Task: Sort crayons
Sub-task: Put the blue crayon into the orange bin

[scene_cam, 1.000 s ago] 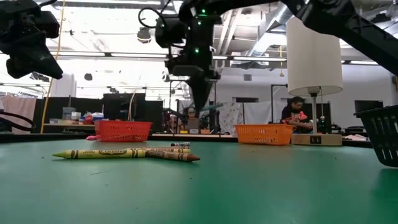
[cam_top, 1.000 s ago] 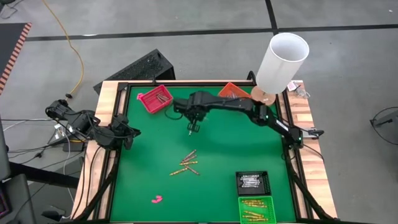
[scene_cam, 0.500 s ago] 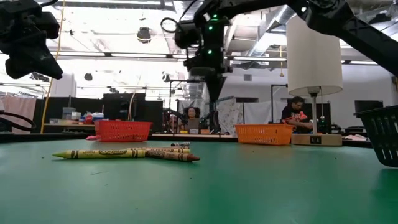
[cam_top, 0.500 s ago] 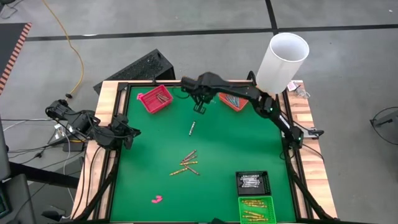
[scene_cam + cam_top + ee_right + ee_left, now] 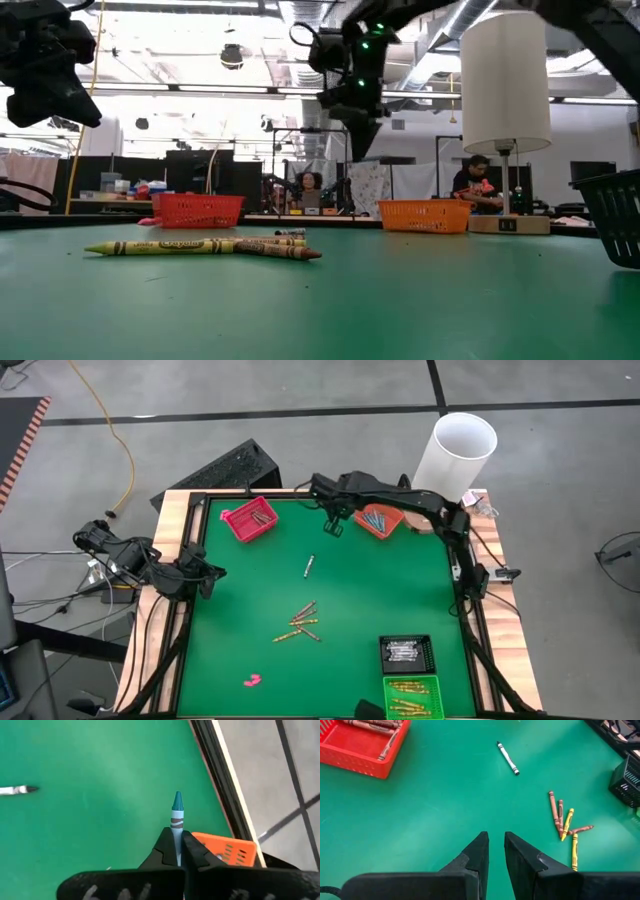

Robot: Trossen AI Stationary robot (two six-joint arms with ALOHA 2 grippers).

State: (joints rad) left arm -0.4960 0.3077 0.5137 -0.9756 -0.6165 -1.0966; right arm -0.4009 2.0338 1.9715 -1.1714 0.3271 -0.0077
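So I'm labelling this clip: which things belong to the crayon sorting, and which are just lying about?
Part of the job:
teal crayon in right gripper
loose crayons
lone crayon
red tray
orange tray
green tray

Lying about:
pink lump
white lamp
black tray

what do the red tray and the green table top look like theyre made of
Red tray: most likely moulded plastic, judging by its even colour and slotted, ribbed wall with a slight sheen. Green table top: seems a matte felt or rubbery mat, flat and free of glare; the look leaves it open. It is edged by pale wood planks with visible grain.
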